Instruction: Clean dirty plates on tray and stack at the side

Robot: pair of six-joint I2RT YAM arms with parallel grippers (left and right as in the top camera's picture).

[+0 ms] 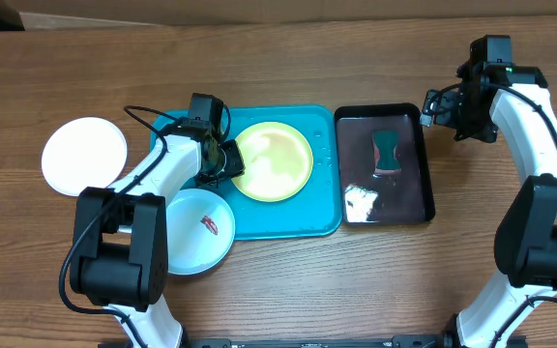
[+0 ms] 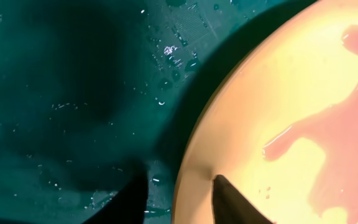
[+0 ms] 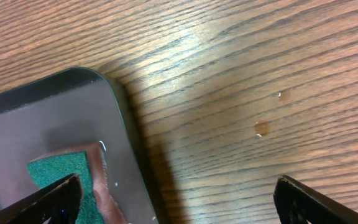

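Wooden table (image 1: 288, 290), seen from overhead: a yellow-green plate (image 1: 274, 161) sits on the turquoise tray (image 1: 298, 224). The left gripper (image 2: 180, 199) straddles its left rim, one finger outside and one on the plate. They are closing but do not pinch it yet. A blue plate (image 1: 196, 232) with a red smear (image 1: 210, 225) overlaps the tray's near-left corner. A white plate (image 1: 84, 157) lies apart at left. The right gripper (image 3: 176, 186) hangs spread wide beside a black tray (image 1: 424, 193) holding a green sponge (image 1: 387, 150).

White plate (image 1: 84, 155), yellow-green plate (image 1: 273, 161), pale-blue plate (image 1: 196, 247) red-smeared; turquoise tray (image 1: 303, 218).
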